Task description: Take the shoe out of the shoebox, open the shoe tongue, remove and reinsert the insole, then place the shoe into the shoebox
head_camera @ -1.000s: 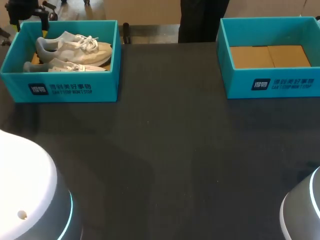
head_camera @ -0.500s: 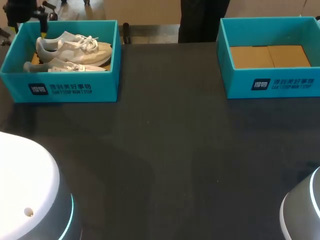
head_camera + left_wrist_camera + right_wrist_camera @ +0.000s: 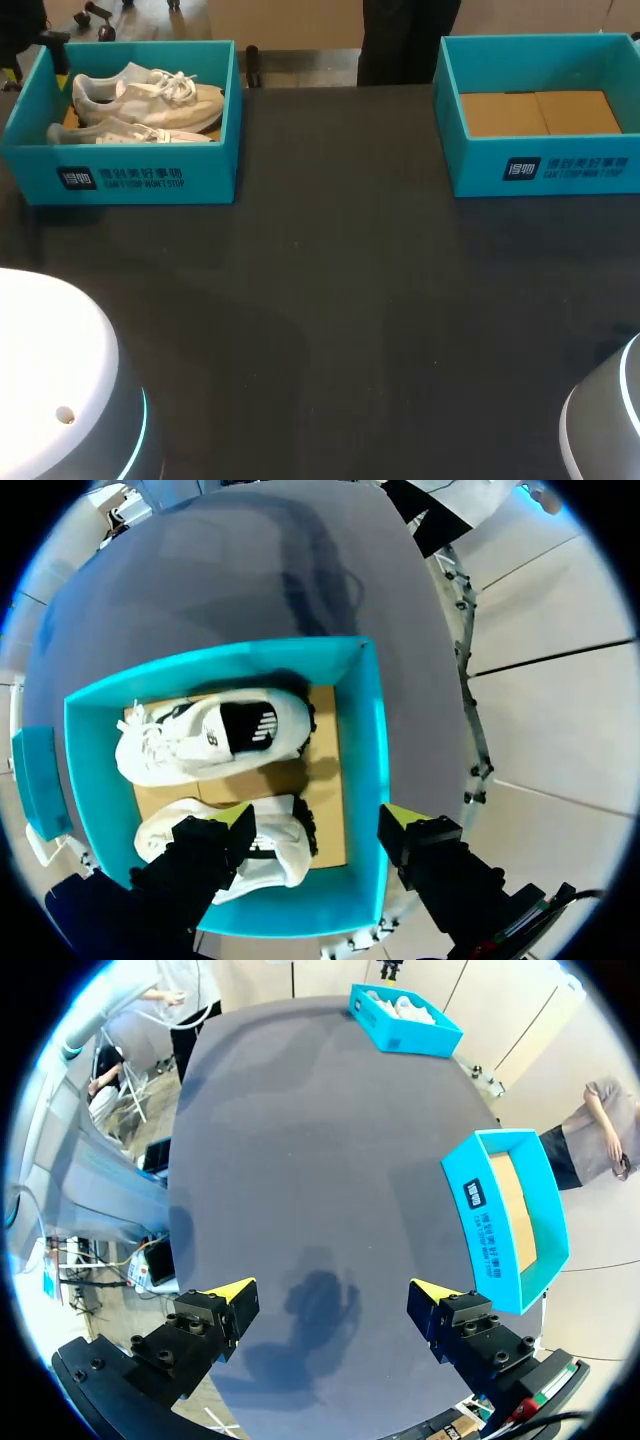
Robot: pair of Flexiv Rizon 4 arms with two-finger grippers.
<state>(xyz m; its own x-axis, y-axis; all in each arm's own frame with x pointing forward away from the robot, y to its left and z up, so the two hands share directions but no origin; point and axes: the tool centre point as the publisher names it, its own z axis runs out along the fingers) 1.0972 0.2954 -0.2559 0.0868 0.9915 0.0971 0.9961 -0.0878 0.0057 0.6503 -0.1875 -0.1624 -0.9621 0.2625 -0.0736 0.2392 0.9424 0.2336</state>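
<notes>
- Dark counter (image 3: pixel 340 300) fills the head view. At the upper left of the frame stands the teal shoebox (image 3: pixel 150 178), holding a pair of pale shoes (image 3: pixel 150 95) side by side, with their toes toward the frame's middle.
- At the upper right stands a second teal box (image 3: pixel 545 170), well apart from the first. It holds only a brown cardboard liner (image 3: pixel 540 112) lying flat on its floor.
- The white left arm (image 3: pixel 50 380) shows at the lower left corner and the right arm (image 3: pixel 605 420) at the lower right. I cannot tell either end effector's state from this view.
- In the left wrist view, the left end effector (image 3: pixel 320 818) hangs over one end of the shoebox (image 3: pixel 370 730) with its fingers spread wide and nothing between them.
- One finger lies over the middle of one of the pale shoes (image 3: pixel 210 735); the other sits past the box wall. Whether either finger touches anything cannot be told. Brown cardboard (image 3: pixel 325 780) shows under the shoes.
- In the right wrist view, the right end effector (image 3: pixel 332 1290) is also spread wide and holds nothing, above bare counter (image 3: pixel 300 1140).
- The second teal box (image 3: pixel 490 1210) stands just beside one finger, its cardboard liner (image 3: pixel 515 1200) showing inside.
- The shoebox (image 3: pixel 405 1020) sits far ahead, with pale shapes in it.
</notes>
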